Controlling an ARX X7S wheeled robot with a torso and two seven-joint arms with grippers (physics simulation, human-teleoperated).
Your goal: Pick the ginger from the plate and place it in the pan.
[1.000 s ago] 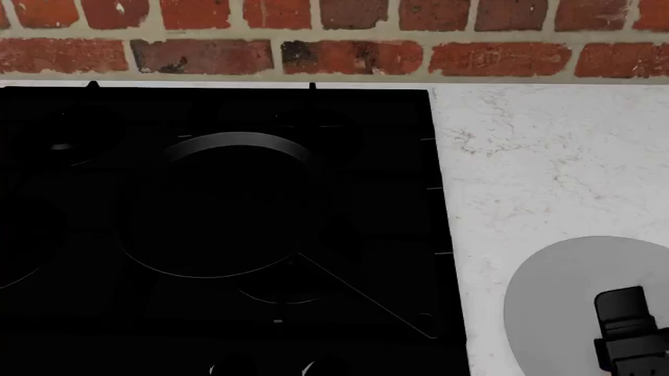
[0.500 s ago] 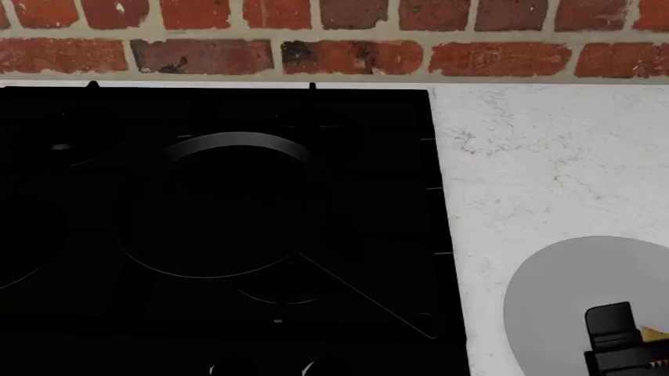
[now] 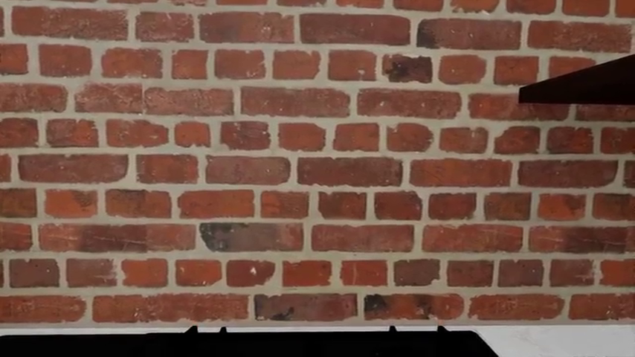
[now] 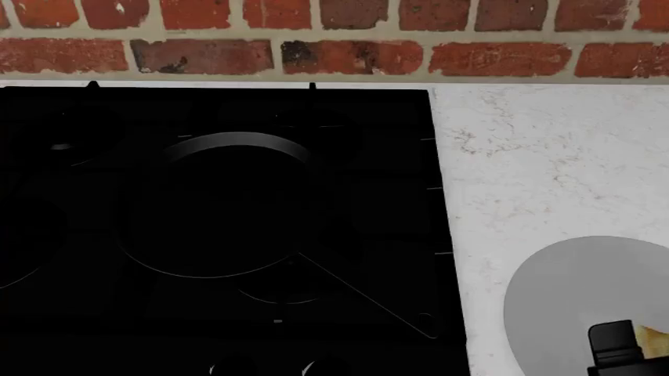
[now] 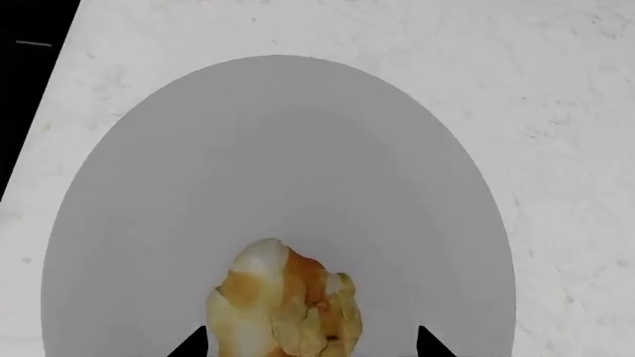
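Observation:
The ginger [image 5: 282, 301], a knobbly yellow-tan lump, lies on the light-grey plate [image 5: 278, 163] toward its near side. My right gripper [image 5: 311, 346] is open, with one dark fingertip [image 5: 193, 343] on each side of the ginger and a gap between each tip and the lump. In the head view the right gripper [image 4: 619, 348] sits low over the plate [image 4: 569, 298], with a sliver of ginger [image 4: 654, 338] beside it. The black pan [image 4: 215, 211] rests on the stove at the left, its handle [image 4: 366, 294] pointing toward the plate. My left gripper's fingertips just show at the bottom edge of the left wrist view.
The black stove top [image 4: 63, 117] fills the left of the counter. White marbled countertop [image 4: 544, 157] surrounds the plate. A red brick wall [image 4: 345, 39] runs along the back. A dark overhang [image 3: 585, 85] juts out in the left wrist view.
My right gripper has slid toward the near edge of the head view, uncovering more of the plate, and the ginger now shows beside it.

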